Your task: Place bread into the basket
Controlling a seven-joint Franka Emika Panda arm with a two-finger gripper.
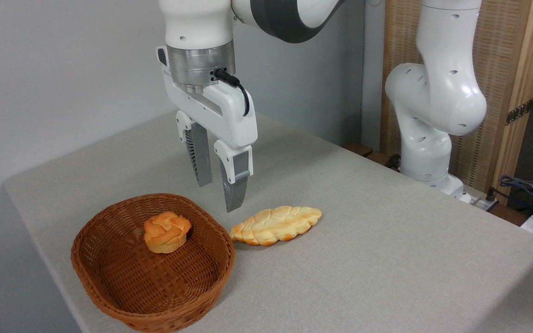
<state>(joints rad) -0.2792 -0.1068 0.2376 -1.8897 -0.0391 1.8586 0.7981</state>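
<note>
The bread (275, 225), a long flat braided loaf with browner lobed edges, lies on the grey table just right of the basket, its left tip almost at the rim. The brown wicker basket (109, 296) stands at the front left. My gripper (218, 196) hangs open in the air, fingers pointing down, above the basket's far right rim and a little left of the loaf's left end. Nothing is between its fingers.
A small round orange-brown knotted bun (166, 231) sits inside the basket near its far side. The arm's white base (433, 138) stands at the table's far right, with cables (525, 187) beyond it. The grey table (387, 259) stretches to the right of the loaf.
</note>
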